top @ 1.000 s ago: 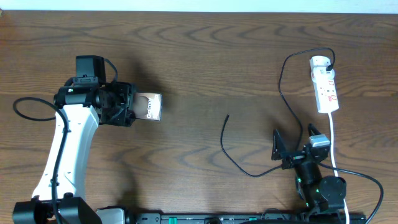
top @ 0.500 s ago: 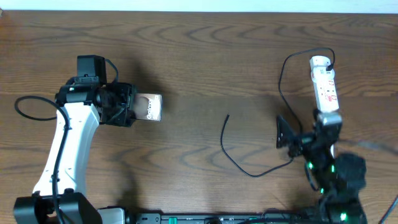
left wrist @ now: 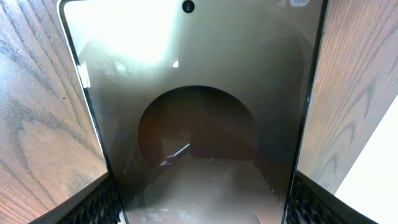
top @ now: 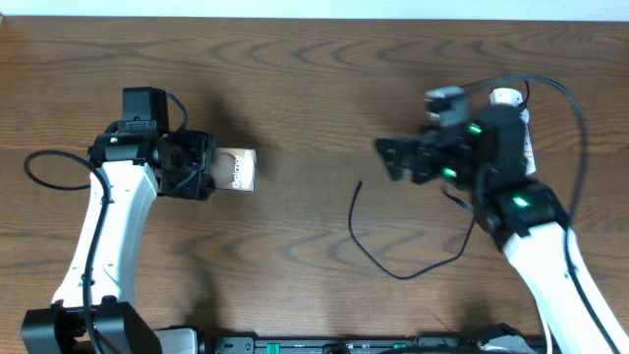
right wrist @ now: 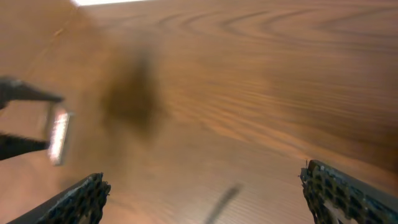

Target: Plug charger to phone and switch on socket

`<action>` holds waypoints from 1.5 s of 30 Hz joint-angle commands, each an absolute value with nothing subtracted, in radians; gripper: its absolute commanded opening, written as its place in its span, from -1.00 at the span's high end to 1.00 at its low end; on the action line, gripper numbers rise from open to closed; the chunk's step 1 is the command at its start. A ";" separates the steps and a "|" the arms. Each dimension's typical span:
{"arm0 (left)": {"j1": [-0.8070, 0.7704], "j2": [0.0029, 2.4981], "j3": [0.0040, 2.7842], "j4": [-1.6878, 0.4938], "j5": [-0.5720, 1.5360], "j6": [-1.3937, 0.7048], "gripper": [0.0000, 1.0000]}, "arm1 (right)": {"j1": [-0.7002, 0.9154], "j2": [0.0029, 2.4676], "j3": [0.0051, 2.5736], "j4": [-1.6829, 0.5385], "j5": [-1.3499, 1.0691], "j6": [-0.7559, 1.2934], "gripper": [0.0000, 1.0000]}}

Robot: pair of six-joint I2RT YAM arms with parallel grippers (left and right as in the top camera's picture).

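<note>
Counts: 2 arms, 2 grippers, 1 phone, 1 charger, 1 socket, 1 table.

Left gripper (top: 204,169) sits at the left of the table (top: 314,79), closed on the phone (top: 238,169), gripping its left end. Rest of the phone sticks out to the right, lettering up.

Right gripper (top: 391,159) is over the right-centre of the table. Its jaws are spread wide with nothing between them. It is just right of the charger's free tip and apart from it.

Charger (top: 398,277): thin black cable, tip lying loose mid-table, well apart from the phone. It curves down, back up to the right, and passes under the right arm. The plug end is hidden from overhead.

Socket (top: 504,97): only the rounded white top end shows at far right. The rest is covered by the right arm, so I cannot tell the switch position.

Left wrist only: phone close up, glossy face with glare and a dark arch reflection. Its long edges run right into the finger pads (left wrist: 93,202) on both sides, a contact overhead hides. No charger or socket here.

Right wrist only: blurred. Fingertips (right wrist: 81,199) are in the two bottom corners with bare wood between. Pale blurred patch at left and dark streak at bottom are too smeared to identify.
</note>
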State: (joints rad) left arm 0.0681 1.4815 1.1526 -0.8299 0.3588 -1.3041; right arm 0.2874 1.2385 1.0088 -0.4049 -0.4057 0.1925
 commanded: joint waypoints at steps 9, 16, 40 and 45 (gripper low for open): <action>0.066 1.483 1.186 -0.830 0.345 -1.294 0.86 | 0.493 1.356 1.084 -0.281 -0.462 0.287 -0.98; 0.059 1.483 1.186 -0.830 0.315 -1.295 0.86 | 0.525 1.446 1.084 -0.218 -0.310 0.582 -0.98; 0.018 1.483 1.186 -0.825 0.290 -1.330 0.86 | 0.504 1.631 1.084 0.057 -0.811 0.735 -0.99; 0.018 1.483 1.186 -0.822 0.294 -1.336 0.86 | 0.503 1.703 1.084 0.137 -0.875 0.785 -0.99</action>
